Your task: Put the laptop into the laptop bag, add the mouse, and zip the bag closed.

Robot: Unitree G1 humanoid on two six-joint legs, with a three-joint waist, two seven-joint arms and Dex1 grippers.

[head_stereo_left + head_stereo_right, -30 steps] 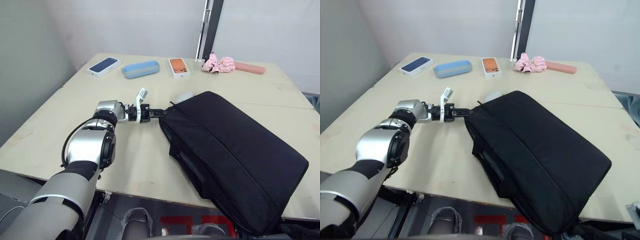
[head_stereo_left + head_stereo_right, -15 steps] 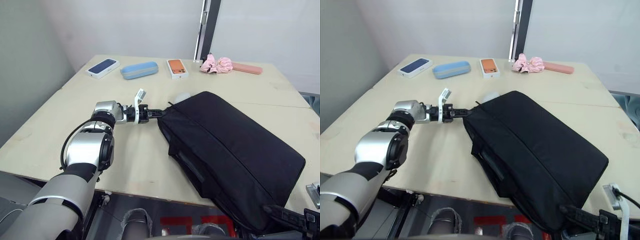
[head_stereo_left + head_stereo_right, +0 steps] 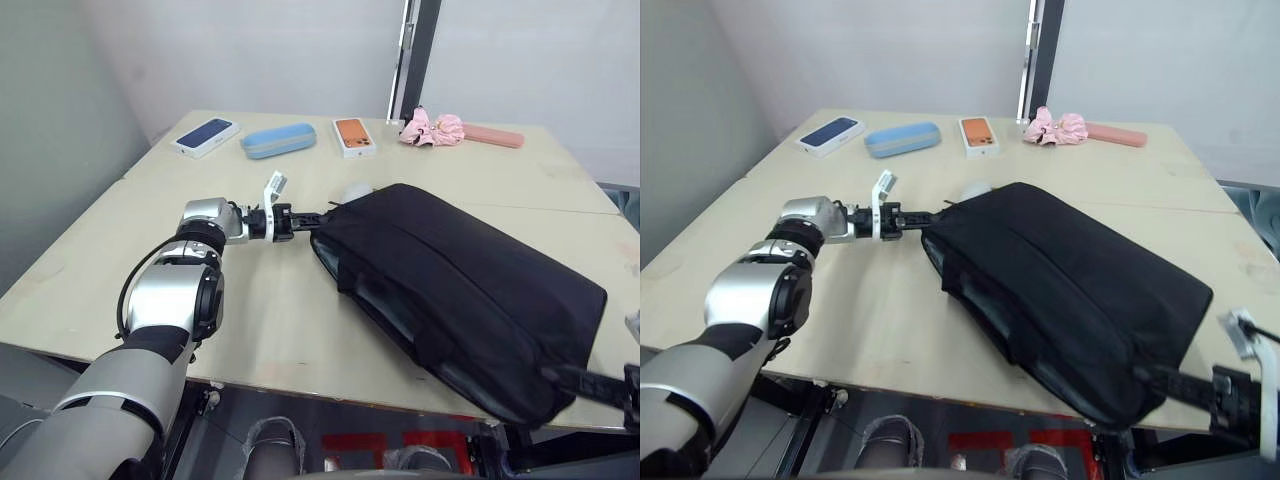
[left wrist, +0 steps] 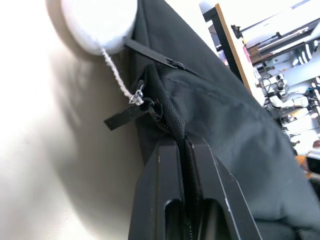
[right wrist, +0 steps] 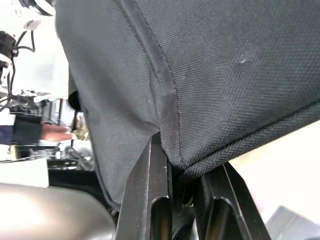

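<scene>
Laptop bag (image 3: 470, 290) pinched: left gripper (image 3: 318, 215), right gripper (image 3: 1152, 377).

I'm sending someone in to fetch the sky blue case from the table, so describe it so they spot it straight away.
Look at the far edge of the wooden table, beyond the black laptop bag. In the row of small things there, the light blue case lies between two phone boxes, blue-topped and orange-topped. It alone is a rounded, oblong pouch.
</scene>
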